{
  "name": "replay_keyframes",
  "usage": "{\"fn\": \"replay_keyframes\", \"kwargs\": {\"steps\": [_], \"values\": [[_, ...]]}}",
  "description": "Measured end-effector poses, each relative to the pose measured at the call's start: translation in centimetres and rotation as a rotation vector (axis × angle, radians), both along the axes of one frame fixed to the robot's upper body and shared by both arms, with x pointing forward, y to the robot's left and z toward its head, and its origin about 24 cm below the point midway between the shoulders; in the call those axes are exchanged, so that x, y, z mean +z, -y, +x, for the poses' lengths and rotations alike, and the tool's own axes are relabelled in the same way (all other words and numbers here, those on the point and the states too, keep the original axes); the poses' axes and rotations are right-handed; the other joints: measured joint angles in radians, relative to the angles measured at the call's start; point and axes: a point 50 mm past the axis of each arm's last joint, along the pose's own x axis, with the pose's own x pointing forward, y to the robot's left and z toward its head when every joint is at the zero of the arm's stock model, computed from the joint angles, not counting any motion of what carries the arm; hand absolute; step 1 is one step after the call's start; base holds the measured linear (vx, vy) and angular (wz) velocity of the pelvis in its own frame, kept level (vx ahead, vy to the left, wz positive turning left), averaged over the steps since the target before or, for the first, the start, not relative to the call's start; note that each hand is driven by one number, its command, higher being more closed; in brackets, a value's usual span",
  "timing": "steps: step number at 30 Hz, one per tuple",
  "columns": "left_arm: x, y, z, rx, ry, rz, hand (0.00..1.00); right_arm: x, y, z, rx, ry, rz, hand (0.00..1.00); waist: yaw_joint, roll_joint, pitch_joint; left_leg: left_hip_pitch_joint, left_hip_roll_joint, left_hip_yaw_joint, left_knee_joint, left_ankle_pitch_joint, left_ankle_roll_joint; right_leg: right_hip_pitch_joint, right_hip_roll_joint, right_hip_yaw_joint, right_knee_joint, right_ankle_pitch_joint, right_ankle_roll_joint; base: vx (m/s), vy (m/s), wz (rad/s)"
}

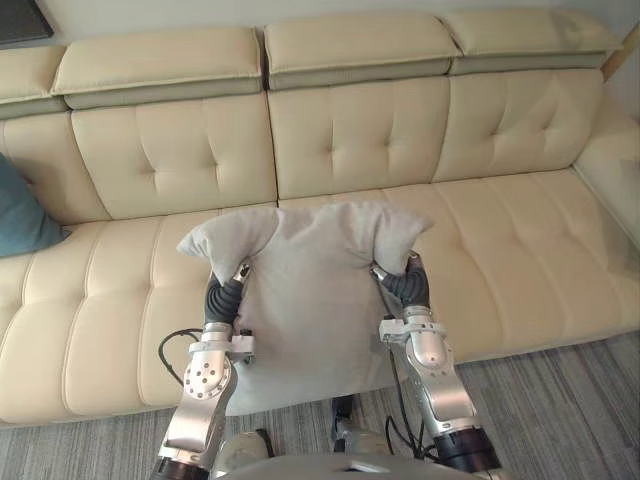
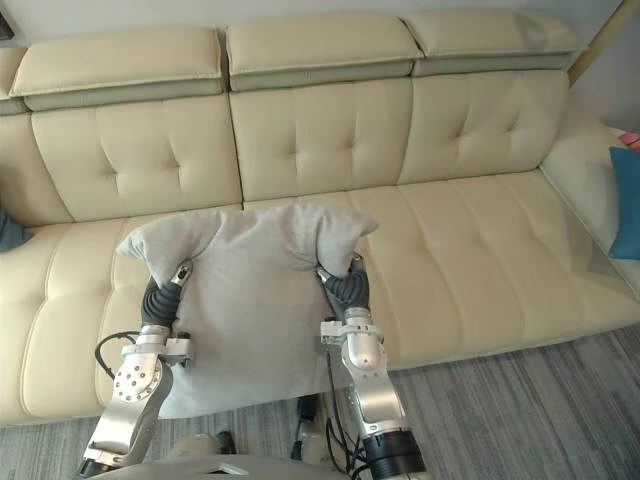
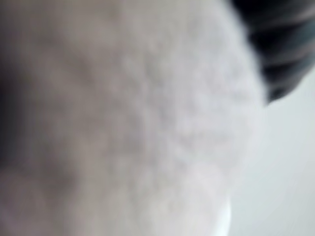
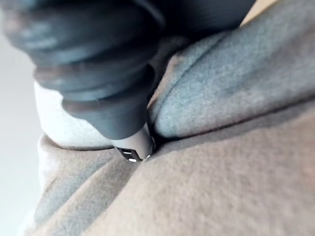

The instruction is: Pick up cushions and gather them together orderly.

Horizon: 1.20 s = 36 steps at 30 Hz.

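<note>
A large grey cushion (image 1: 310, 300) hangs upright between my two hands, in front of the cream sofa's seat (image 1: 500, 230). My left hand (image 1: 225, 295) is pushed into its left side and my right hand (image 1: 405, 285) into its right side. The cushion's top corners flop over both hands. The cushion's lower edge hangs down past the sofa's front. In the left wrist view grey fabric (image 3: 123, 123) lies right against the camera. In the right wrist view my right hand's dark cover (image 4: 98, 73) is buried in a fold of the cushion (image 4: 221, 162).
A teal cushion (image 1: 20, 215) leans at the sofa's far left end. Another teal cushion (image 2: 627, 200) sits on the sofa's right-hand corner section. Grey carpet (image 1: 560, 400) runs along the sofa's front.
</note>
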Motion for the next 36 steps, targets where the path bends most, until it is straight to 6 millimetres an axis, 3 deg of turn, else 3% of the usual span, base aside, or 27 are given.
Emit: {"fn": "replay_keyframes", "kwargs": {"steps": [3,6,13,15,17,19,24,28,32,33,36], "values": [[2.5,-0.5,3.0,0.039,0.100,0.050,1.00,3.1,-0.8,2.7,-0.015,0.114,-0.028,1.00,-0.001,-0.011,0.043,-0.077,-0.010,-0.021,0.033,0.010,0.012,-0.052,-0.017,-0.016,0.000,0.028,-0.003,-0.13,0.084,0.22],[6.7,-0.9,6.4,0.089,0.248,0.121,1.00,7.4,-1.7,5.5,-0.052,0.253,-0.033,1.00,0.003,-0.016,0.096,-0.184,-0.016,-0.039,0.087,0.021,0.025,-0.125,-0.035,-0.028,0.001,0.063,-0.006,-0.17,0.086,0.20],[15.5,-1.0,11.1,0.184,0.485,0.191,1.00,15.4,-2.3,8.2,-0.193,0.487,0.003,1.00,0.020,-0.015,0.199,-0.358,-0.026,-0.056,0.156,0.043,0.039,-0.264,-0.058,-0.045,0.015,0.085,-0.015,-0.15,0.092,0.14],[19.1,-0.8,12.2,0.207,0.567,0.195,1.00,18.5,-2.5,8.5,-0.237,0.570,0.048,1.00,0.021,-0.015,0.232,-0.431,-0.025,-0.064,0.173,0.055,0.037,-0.331,-0.061,-0.050,0.027,0.096,-0.013,-0.09,0.046,0.11],[20.9,-0.7,12.6,0.222,0.602,0.197,1.00,20.1,-2.6,8.4,-0.263,0.609,0.078,1.00,0.020,-0.015,0.242,-0.471,-0.024,-0.066,0.176,0.062,0.037,-0.370,-0.061,-0.050,0.029,0.112,-0.018,-0.04,0.025,0.08],[24.6,-0.4,13.0,0.235,0.680,0.179,1.00,23.0,-2.8,8.1,-0.313,0.697,0.126,1.00,0.018,-0.014,0.266,-0.535,-0.024,-0.072,0.181,0.075,0.033,-0.430,-0.062,-0.057,0.030,0.124,-0.023,-0.01,0.026,0.12],[30.2,0.7,11.8,0.257,0.834,0.129,1.00,27.8,-3.0,7.1,-0.380,0.821,0.228,1.00,0.013,-0.008,0.298,-0.618,-0.024,-0.085,0.157,0.100,0.022,-0.513,-0.065,-0.075,0.035,0.129,-0.028,0.00,0.012,0.16],[33.8,0.8,10.5,0.276,0.931,0.052,1.00,32.1,-3.3,5.6,-0.393,0.944,0.255,1.00,0.014,-0.008,0.298,-0.684,-0.028,-0.095,0.133,0.120,0.013,-0.581,-0.068,-0.079,0.037,0.129,-0.028,-0.01,0.012,0.16],[36.0,0.9,9.5,0.277,0.987,-0.011,1.00,35.1,-3.3,4.2,-0.390,1.039,0.273,1.00,0.017,-0.008,0.298,-0.731,-0.031,-0.107,0.108,0.140,0.006,-0.636,-0.070,-0.079,0.044,0.129,-0.028,-0.02,0.011,0.16],[36.5,0.8,9.3,0.281,1.000,-0.027,0.00,36.0,-3.3,3.7,-0.392,1.065,0.279,0.00,0.016,-0.008,0.298,-0.747,-0.031,-0.109,0.100,0.146,0.003,-0.653,-0.070,-0.079,0.045,0.129,-0.028,-0.01,0.002,0.15],[36.9,0.3,9.4,0.308,0.989,-0.074,0.00,37.4,-3.4,3.0,-0.385,1.096,0.310,0.00,0.018,-0.008,0.298,-0.773,-0.036,-0.111,0.073,0.163,-0.006,-0.691,-0.071,-0.079,0.045,0.130,-0.029,-0.01,-0.003,0.11]]}}
